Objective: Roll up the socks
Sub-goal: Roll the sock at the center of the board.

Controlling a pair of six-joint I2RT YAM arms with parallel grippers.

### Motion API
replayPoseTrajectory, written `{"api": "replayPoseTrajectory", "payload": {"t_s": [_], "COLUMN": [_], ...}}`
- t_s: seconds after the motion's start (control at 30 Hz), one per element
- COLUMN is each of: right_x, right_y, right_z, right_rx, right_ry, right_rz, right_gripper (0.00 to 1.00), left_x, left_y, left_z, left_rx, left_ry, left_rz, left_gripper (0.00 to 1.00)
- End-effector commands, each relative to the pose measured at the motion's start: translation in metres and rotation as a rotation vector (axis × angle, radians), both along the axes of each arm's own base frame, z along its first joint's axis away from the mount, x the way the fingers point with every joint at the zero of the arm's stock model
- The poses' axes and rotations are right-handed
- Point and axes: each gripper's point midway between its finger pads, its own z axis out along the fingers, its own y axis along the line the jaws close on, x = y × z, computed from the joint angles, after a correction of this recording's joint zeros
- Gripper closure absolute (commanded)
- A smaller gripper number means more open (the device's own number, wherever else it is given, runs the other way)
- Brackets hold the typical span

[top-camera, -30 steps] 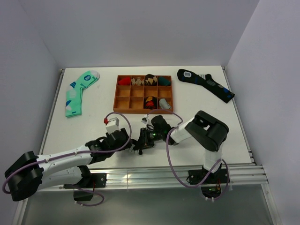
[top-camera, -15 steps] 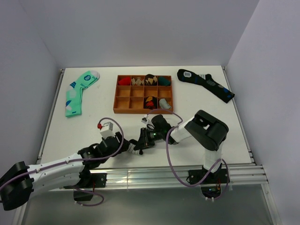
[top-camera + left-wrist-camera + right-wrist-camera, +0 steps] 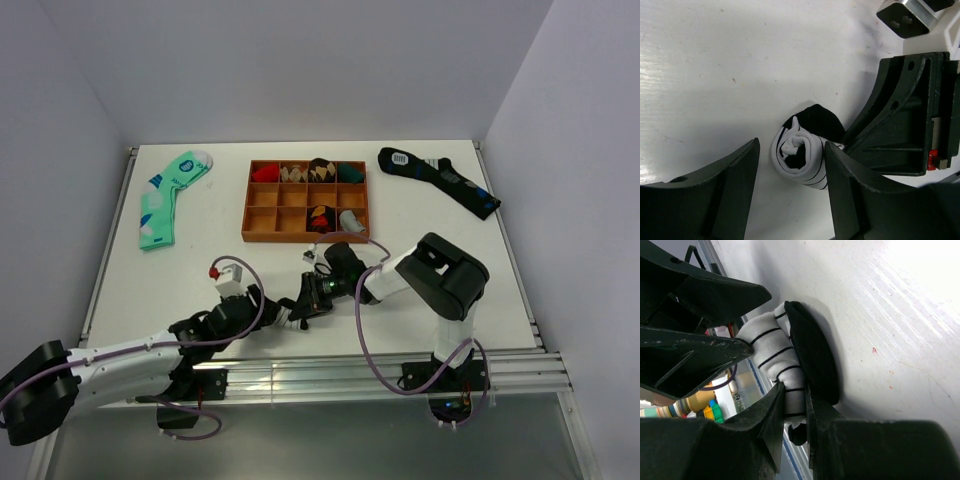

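sock: rolled white sock (image 3: 799, 156) with black stripes, on the table (image 3: 180, 265) near its front edge, between my grippers
my right gripper (image 3: 795, 390): pinched onto the roll
my left gripper (image 3: 790, 162): fingers spread, one each side of the roll

Far left on the white table (image 3: 200, 270), a mint green sock (image 3: 165, 198) with blue and white blotches is laid out flat. A wooden compartment tray (image 3: 262, 219) is set toward the back at the middle; small rolled bundles, probably socks, are seen in its back row and two near compartments. Far right, a long black sock (image 3: 440, 180) with blue patches is stretched out diagonally.
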Motion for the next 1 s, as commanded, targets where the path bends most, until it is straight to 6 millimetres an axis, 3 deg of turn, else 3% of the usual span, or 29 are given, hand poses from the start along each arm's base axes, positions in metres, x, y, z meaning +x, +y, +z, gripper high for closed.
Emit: {"api": "replayPoseTrajectory", "payload": {"t_s": [0.0, 0.37, 0.6, 0.7, 0.97], "right_x": [-0.046, -0.044, -0.043, -0.044, -0.043], "right_y": [-0.091, -0.093, -0.095, -0.096, -0.097], "right_z": [-0.093, -0.095, -0.095, -0.095, -0.094], "right_rx": [-0.476, -0.493, -0.494, -0.495, -0.494], "right_ry": [0.164, 0.175, 0.170, 0.169, 0.155], "right_rz": [-0.036, -0.030, -0.033, -0.030, -0.040], "right_gripper": [1.00, 1.00, 1.00, 1.00, 1.00], "left_x": [-0.001, -0.005, -0.001, 0.000, -0.003], "left_y": [-0.011, -0.019, -0.018, -0.018, -0.016], "left_z": [0.012, 0.001, -0.014, -0.020, -0.043], "left_rx": [-0.063, -0.050, 0.047, 0.089, 0.194], "left_ry": [-0.048, -0.036, 0.015, 0.040, 0.126], "left_rz": [-0.048, -0.093, -0.076, -0.070, -0.056], "left_gripper": [0.40, 0.41, 0.46, 0.50, 0.79]}}
